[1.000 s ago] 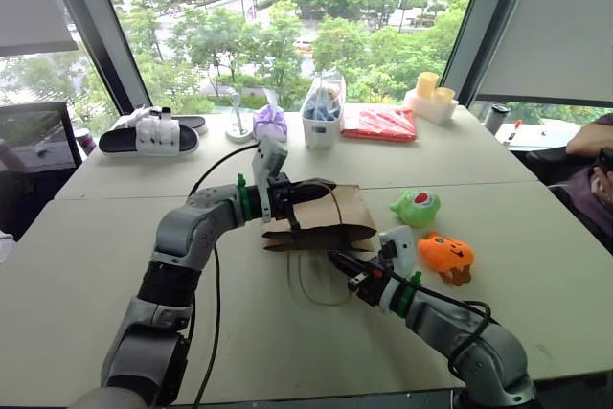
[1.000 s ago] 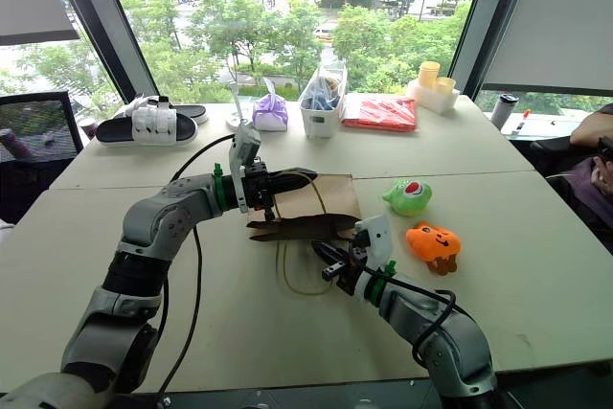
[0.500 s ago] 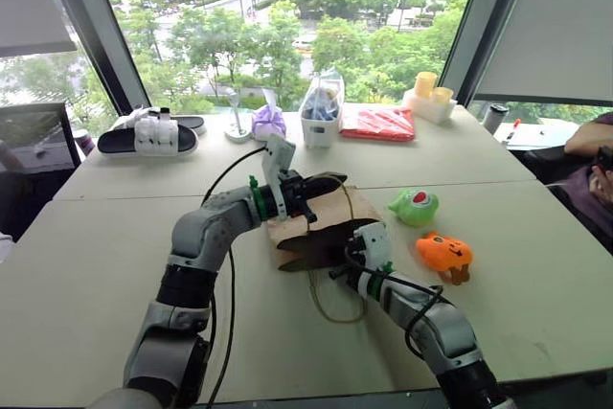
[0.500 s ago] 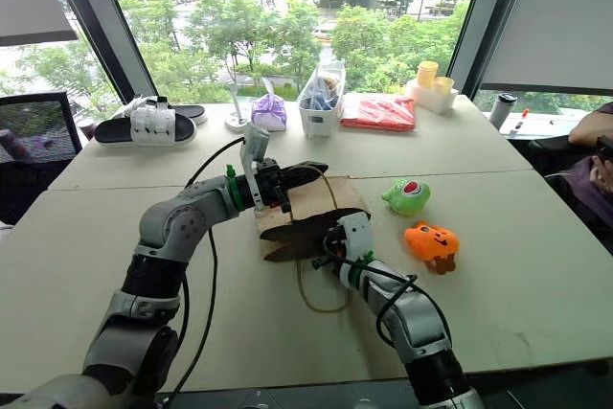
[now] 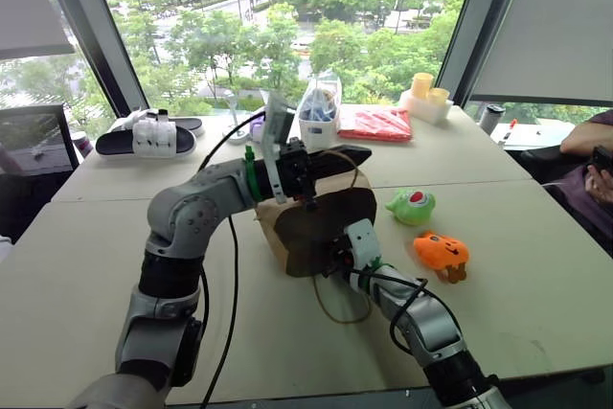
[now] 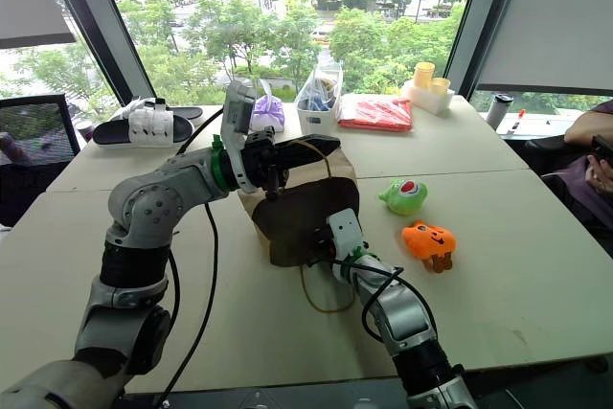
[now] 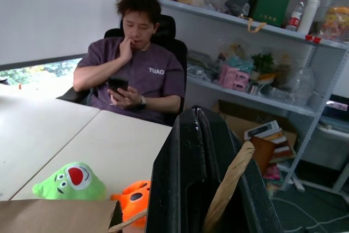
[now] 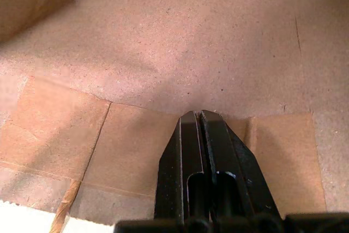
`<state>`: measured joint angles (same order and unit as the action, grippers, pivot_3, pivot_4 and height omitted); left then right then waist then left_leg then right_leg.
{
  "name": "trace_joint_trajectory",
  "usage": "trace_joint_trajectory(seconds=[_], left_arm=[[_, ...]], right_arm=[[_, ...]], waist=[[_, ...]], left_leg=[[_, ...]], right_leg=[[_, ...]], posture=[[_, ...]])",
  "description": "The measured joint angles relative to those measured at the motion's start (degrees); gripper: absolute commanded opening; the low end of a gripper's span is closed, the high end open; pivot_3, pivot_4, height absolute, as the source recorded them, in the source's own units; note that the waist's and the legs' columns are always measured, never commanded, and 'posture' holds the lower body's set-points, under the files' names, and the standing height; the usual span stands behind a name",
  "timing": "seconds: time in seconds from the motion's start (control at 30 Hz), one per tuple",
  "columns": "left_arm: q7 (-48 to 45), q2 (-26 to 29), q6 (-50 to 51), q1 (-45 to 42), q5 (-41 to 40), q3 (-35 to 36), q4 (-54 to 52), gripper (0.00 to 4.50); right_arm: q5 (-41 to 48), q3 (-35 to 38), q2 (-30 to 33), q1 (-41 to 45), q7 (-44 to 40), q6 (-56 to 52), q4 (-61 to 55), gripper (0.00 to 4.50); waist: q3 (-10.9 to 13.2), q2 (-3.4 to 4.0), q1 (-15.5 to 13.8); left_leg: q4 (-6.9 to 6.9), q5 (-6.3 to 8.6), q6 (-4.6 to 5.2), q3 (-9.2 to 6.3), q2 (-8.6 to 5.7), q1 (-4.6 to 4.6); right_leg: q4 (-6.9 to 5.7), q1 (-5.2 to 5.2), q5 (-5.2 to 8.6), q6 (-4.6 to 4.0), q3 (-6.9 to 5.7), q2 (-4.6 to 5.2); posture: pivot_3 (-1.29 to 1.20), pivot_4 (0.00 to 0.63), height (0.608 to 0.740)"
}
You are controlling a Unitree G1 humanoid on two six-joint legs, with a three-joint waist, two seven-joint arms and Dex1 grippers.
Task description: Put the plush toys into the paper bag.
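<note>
Fingers of left gripper (image 5: 337,156) pressed together on a twine handle (image 7: 228,185) of the brown paper bag (image 5: 316,220), holding the bag's top up at the middle of the frame. Right gripper (image 8: 197,117) poked inside the bag's open mouth, fingers shut tight with nothing between, tips against the paper. Green plush toy (image 5: 414,206) lying right of the bag, on the table (image 5: 536,265). Orange plush toy (image 5: 441,253) just below and right of the green one. Both toys outside the bag.
</note>
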<state>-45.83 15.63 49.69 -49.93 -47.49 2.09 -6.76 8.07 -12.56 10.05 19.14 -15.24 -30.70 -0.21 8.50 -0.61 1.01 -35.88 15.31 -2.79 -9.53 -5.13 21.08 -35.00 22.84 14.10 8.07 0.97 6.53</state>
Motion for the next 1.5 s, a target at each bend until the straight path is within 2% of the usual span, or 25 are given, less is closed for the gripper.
trace_joint_trajectory(seconds=[0.27, 0.43, 0.53, 0.63, 0.77, 0.8, 0.87, 0.93, 1.0, 1.27, 1.37, 1.5], left_arm=[[1.1, -0.2, -3.5, 0.0, 3.3, -0.1, 6.6, 0.01], [2.2, -0.9, -6.4, -0.1, 5.8, -0.2, 11.3, 0.01], [1.6, -1.0, -7.1, -0.2, 6.5, -0.3, 11.6, 0.0], [0.4, -0.7, -7.7, 0.0, 7.1, -0.7, 11.6, 0.0], [-0.3, -1.3, -7.7, 0.1, 7.0, -1.0, 11.7, 0.0], [-0.3, -1.3, -7.7, 0.1, 7.0, -1.0, 11.7, 0.0], [-0.4, -1.4, -7.7, 0.1, 7.1, -1.0, 11.7, 0.0], [-0.4, -1.7, -7.7, 0.1, 7.1, -1.1, 11.7, 0.0], [-0.4, -2.2, -7.7, 0.2, 7.1, -1.3, 11.7, 0.0], [-0.4, -2.4, -8.0, 0.9, 8.8, -2.3, 11.7, 0.0], [-0.2, -2.2, -8.1, 1.0, 9.5, -2.3, 11.6, 0.0], [-0.1, -2.2, -8.1, 1.5, 9.6, -2.3, 11.6, 0.0]], right_arm=[[1.7, 1.1, -1.8, -3.9, -2.0, 0.2, -3.7, 0.0], [10.4, 4.4, -0.1, -10.4, -7.6, -2.4, -17.5, 0.0], [19.3, 10.9, 2.7, -13.6, -9.2, -7.2, -29.4, 0.71], [28.2, 20.7, 7.4, -17.9, -8.6, -12.0, -37.8, 2.15], [32.9, 30.5, 12.3, -19.2, -6.9, -14.0, -38.4, 4.18], [33.2, 32.6, 13.4, -19.4, -6.5, -13.9, -37.8, 4.44], [32.0, 35.7, 15.9, -19.6, -5.3, -13.3, -35.7, 4.44], [28.4, 35.2, 18.1, -20.1, -4.1, -12.4, -33.5, 4.44], [20.5, 31.8, 23.3, -20.9, -2.6, -10.9, -27.9, 4.44], [6.2, 18.3, 26.2, -13.8, -2.4, -7.6, -13.6, 4.44], [1.6, 16.0, 27.2, -11.2, -2.5, -5.3, -9.2, 3.58], [-0.1, 16.1, 27.1, -10.8, -3.7, -3.0, -7.4, 1.72]], waist=[[0.0, 0.0, -0.1], [0.0, 0.01, -0.3], [0.0, 0.0, -0.4], [0.0, -0.01, -0.5], [0.0, -0.01, -0.4], [0.0, -0.01, -0.4], [0.0, -0.02, -0.4], [0.0, -0.02, -0.4], [0.0, -0.02, -0.4], [0.0, -0.03, -0.2], [0.0, -0.09, -0.4], [0.0, -0.12, -0.2]], left_leg=[[0.01, -0.01, -0.01, -0.02, 0.0, 0.0], [-0.04, 0.0, 0.0, -0.04, -0.01, 0.17], [-0.04, 0.06, 0.1, -0.05, -0.01, 0.17], [-0.06, 0.19, 0.33, -0.05, -0.01, 0.18], [-0.06, 0.19, 0.34, 0.04, -0.01, 0.14], [-0.06, 0.19, 0.34, 0.08, -0.01, 0.14], [-0.07, 0.19, 0.34, 0.16, -0.01, 0.13], [-0.08, 0.19, 0.34, 0.17, -0.01, 0.13], [-0.12, 0.19, 0.35, 0.24, -0.04, 0.14], [-0.14, 0.18, 0.35, 0.29, 0.0, 0.08], [-0.16, 0.18, 0.35, 0.27, -0.01, 0.08], [-0.16, 0.18, 0.34, 0.27, 0.0, 0.07]], right_leg=[[0.0, 0.01, 0.0, 0.0, 0.0, 0.0], [0.03, 0.08, 0.0, 0.01, 0.0, 0.01], [0.07, 0.05, 0.0, 0.01, 0.01, 0.01], [0.11, 0.01, 0.0, 0.01, 0.0, 0.01], [0.09, -0.02, 0.01, 0.01, -0.01, 0.01], [0.08, -0.03, 0.01, 0.01, -0.02, 0.0], [0.08, -0.03, 0.01, 0.01, -0.01, 0.0], [0.08, -0.03, 0.01, 0.01, -0.01, 0.01], [0.09, -0.04, 0.01, 0.01, 0.01, 0.02], [0.08, -0.07, 0.01, 0.01, 0.05, 0.0], [0.1, -0.11, 0.01, 0.01, 0.04, 0.0], [0.09, -0.11, 0.0, 0.01, 0.05, 0.0]], posture=[[0.0, 0.15, 0.74], [0.0, 0.15, 0.74], [0.0, 0.15, 0.74], [0.0, 0.15, 0.74], [0.0, 0.15, 0.74], [0.0, 0.15, 0.74], [0.0, 0.15, 0.74], [0.0, 0.15, 0.74], [0.0, 0.15, 0.74], [0.0, 0.15, 0.74], [0.0, 0.15, 0.74], [0.0, 0.15, 0.74]])
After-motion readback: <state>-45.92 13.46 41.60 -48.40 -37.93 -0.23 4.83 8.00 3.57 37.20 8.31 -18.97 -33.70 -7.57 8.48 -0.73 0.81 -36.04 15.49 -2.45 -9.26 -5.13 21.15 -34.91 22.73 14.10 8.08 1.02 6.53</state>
